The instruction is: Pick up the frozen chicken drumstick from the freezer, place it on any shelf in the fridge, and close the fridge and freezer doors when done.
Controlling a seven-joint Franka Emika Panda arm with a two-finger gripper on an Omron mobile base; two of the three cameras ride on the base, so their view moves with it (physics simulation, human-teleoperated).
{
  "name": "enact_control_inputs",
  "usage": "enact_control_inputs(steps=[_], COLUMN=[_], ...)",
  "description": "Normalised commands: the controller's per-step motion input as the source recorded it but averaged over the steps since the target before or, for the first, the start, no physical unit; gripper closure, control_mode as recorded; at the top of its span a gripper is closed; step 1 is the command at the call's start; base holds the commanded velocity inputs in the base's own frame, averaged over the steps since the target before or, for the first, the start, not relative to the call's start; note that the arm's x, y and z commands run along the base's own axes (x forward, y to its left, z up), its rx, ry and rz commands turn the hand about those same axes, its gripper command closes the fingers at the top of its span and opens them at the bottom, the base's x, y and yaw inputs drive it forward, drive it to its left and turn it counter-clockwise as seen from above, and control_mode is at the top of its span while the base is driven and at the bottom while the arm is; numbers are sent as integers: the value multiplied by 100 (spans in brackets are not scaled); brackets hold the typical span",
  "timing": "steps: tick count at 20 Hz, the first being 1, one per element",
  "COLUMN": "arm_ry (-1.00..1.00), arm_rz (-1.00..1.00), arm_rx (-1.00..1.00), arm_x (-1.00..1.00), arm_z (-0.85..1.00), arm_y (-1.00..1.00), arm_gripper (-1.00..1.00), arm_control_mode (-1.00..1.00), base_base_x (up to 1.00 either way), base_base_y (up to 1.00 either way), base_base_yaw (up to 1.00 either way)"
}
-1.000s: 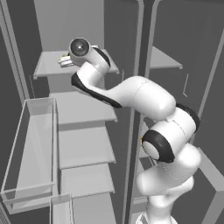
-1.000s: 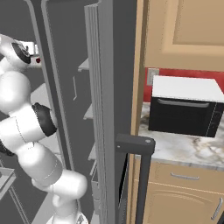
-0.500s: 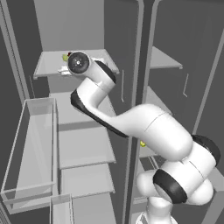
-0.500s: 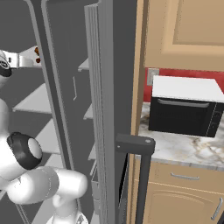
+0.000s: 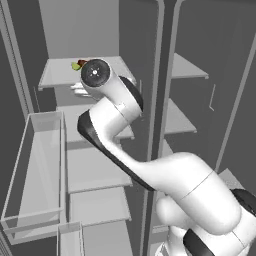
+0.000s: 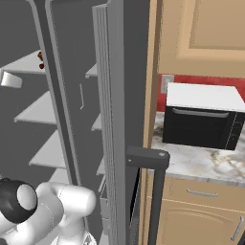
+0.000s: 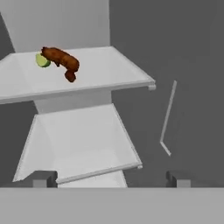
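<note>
Small reddish-brown elongated frozen chicken drumstick (image 7: 61,61) lies on the top broad pale grey fridge shelf (image 7: 96,72), toward its back left corner in the hand view, thick end at the back, thin end pointing to the shelf's front edge. A small round green fruit (image 7: 42,61) sits touching its back end. In the left base view the drumstick (image 5: 82,63) and green fruit (image 5: 75,66) peek out just behind the arm's round wrist joint, near the middle of the same top shelf (image 5: 55,72).

White Panda arm reaches up from lower right into the wide grey fridge compartment (image 5: 75,30), hand about level with the top shelf's front edge. Two small dark finger tips (image 7: 43,178) stand spread wide apart at the bottom of the hand view, nothing between them; gripper (image 7: 109,179) released, well apart from the drumstick.

A second pale shelf (image 7: 83,140) sits below the top one. A clear plastic bin (image 5: 35,175) hangs along the left side of the fridge in the left base view. The narrower grey freezer compartment (image 5: 200,100) with short pale shelves is to the right of the divider. In the right base view a tall grey door panel (image 6: 119,119) stands open edge-on with a dark bar handle (image 6: 153,191); a black microwave (image 6: 201,119) rests on a marble counter (image 6: 201,165) beside it.
</note>
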Motion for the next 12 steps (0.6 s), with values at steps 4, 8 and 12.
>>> enact_control_inputs(steps=[4,8,12], arm_ry=[18,21,24], arm_rz=[-7,-1,0], arm_rx=[4,7,7], arm_x=[-100,-100,-100], arm_z=[-13,-17,-23], arm_y=[-91,-100,-100], arm_gripper=[-100,-100,-100], arm_control_mode=[-100,-100,-100], base_base_x=[0,0,0], base_base_y=[0,0,0], base_base_yaw=[0,0,0])
